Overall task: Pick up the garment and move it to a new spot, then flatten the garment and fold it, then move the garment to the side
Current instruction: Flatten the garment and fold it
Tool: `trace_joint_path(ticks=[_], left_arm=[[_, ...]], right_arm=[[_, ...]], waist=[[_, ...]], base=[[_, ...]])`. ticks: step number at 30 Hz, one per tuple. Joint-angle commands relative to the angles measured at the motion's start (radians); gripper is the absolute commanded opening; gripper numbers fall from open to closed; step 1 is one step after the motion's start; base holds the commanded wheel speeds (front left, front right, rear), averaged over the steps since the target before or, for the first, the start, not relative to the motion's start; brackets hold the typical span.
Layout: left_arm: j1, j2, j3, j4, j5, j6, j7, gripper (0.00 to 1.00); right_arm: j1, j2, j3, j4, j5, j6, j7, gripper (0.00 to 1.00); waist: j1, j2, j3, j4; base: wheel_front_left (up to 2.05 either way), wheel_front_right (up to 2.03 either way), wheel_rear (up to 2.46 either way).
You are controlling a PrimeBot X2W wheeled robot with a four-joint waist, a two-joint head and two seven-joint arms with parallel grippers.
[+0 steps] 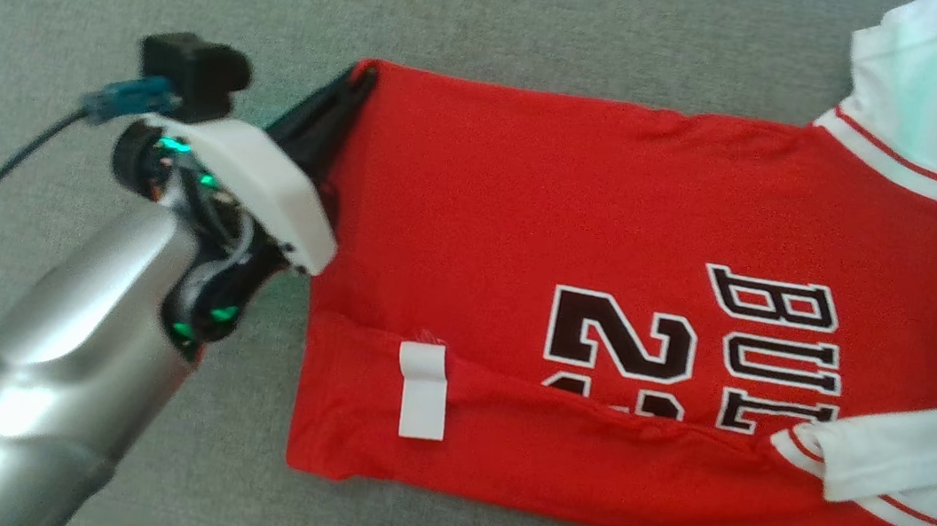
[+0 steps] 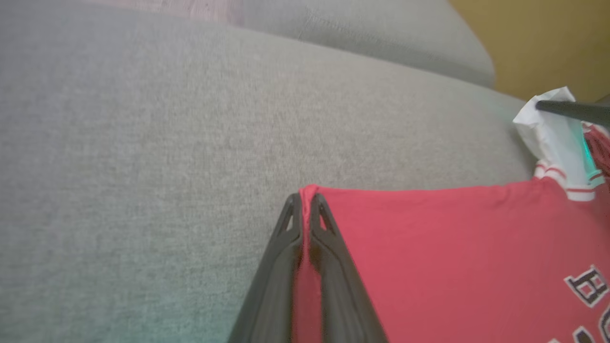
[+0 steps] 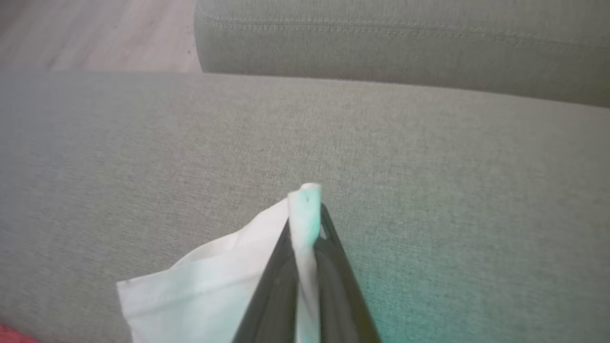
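Nearest you, the silver forearm [image 1: 61,374] of your left arm rises from the lower left of the head view. Beside it the garment [image 1: 616,227], a red jersey with white sleeves, lies spread on the grey sofa seat [image 1: 552,23]. Its near long edge is folded up over the body and covers the lower part of the black number and lettering. A white label [image 1: 424,392] sits on that flap, and the near sleeve [image 1: 899,468] lies over the flap's right end.

Farther in, your left gripper [image 2: 305,202] is clamped on the far left corner of the hem, with red cloth pinched between its dark fingers. At the far right, your right gripper [image 3: 307,214] is closed on the edge of the far sleeve [image 3: 214,286], and a strip of white cloth stands up between its fingers.

Beyond the seat, the right wrist view shows the back cushion [image 3: 405,43] and, to its left, a patch of wooden floor [image 3: 95,33].
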Motion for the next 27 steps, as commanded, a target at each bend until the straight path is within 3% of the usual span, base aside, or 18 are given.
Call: trace_joint_path(ticks=[1,5,9,17,22,27], left_arm=[[-0.001,0.059,0.059,-0.037,-0.010,0.004,-0.015,0.00],[0.056,0.098,0.096,-0.108,-0.038,0.015,-0.039,0.00],[0.179,0.144,0.118,-0.229,-0.067,0.050,-0.057,0.00],[0.432,0.218,0.150,-0.428,-0.104,0.150,-0.099,0.00],[0.535,0.241,0.160,-0.499,-0.116,0.193,-0.119,0.00],[0.563,0.249,0.147,-0.514,-0.110,0.197,-0.119,0.00]], right_arm=[[-0.026,0.001,0.004,-0.052,0.015,0.007,-0.011,0.00],[0.039,-0.027,0.007,-0.111,0.061,0.007,-0.020,0.00],[0.199,-0.051,-0.010,-0.231,0.130,0.007,-0.021,0.00],[0.516,-0.074,-0.007,-0.455,0.193,0.007,0.025,0.00],[0.629,-0.059,-0.036,-0.518,0.199,0.007,0.032,0.00],[0.698,-0.035,-0.050,-0.540,0.199,0.007,0.048,0.00]], waist=[[-0.0002,0.0000,-0.019,-0.015],[-0.0002,0.0000,-0.067,-0.040],[-0.0002,0.0000,-0.134,-0.081],[-0.0002,0.0000,-0.197,-0.152],[-0.0002,0.0000,-0.207,-0.171],[-0.0002,0.0000,-0.208,-0.176]], base=[[0.00,0.00,0.00],[0.00,0.00,0.00],[0.00,0.00,0.00],[0.00,0.00,0.00],[0.00,0.00,0.00],[0.00,0.00,0.00]])
